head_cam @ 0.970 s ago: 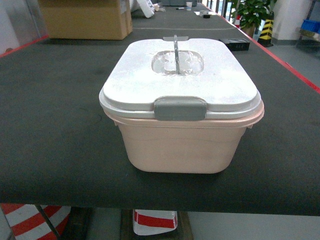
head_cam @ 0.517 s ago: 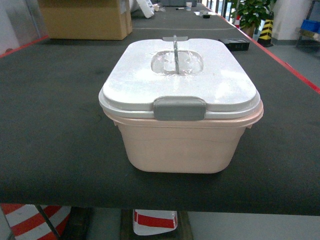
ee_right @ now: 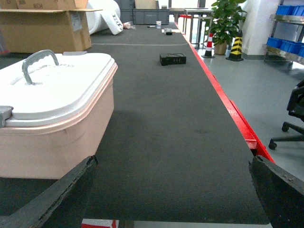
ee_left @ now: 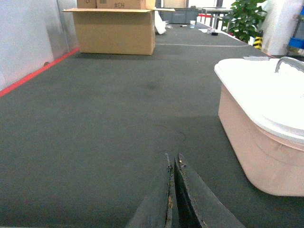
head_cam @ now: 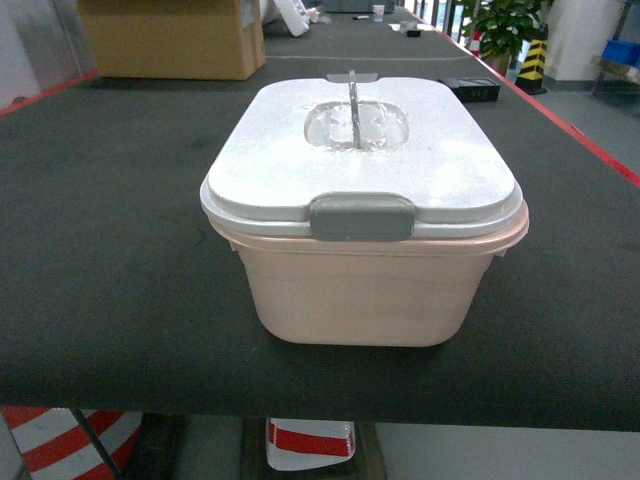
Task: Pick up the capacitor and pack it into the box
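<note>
The box (head_cam: 355, 295) looks like smooth pale pink plastic with a soft, slightly satin sheen. Its lid (head_cam: 280, 165) is white plastic, faintly speckled or frosted across the top (glare makes the exact texture hard to judge), and glossier in the hollow around the handle (head_cam: 352, 95), which looks like grey plastic with a dull shine. The clasp (head_cam: 361, 217) is matt grey plastic. The table (head_cam: 110, 230) is covered in a dark grey, matt, finely ribbed mat, rather like rubber or woven cloth. The carton (ee_left: 115, 31) is plain brown corrugated cardboard, dull and papery. The left gripper (ee_left: 173, 164) has black fingers with a rough, worn, matt surface.
</note>
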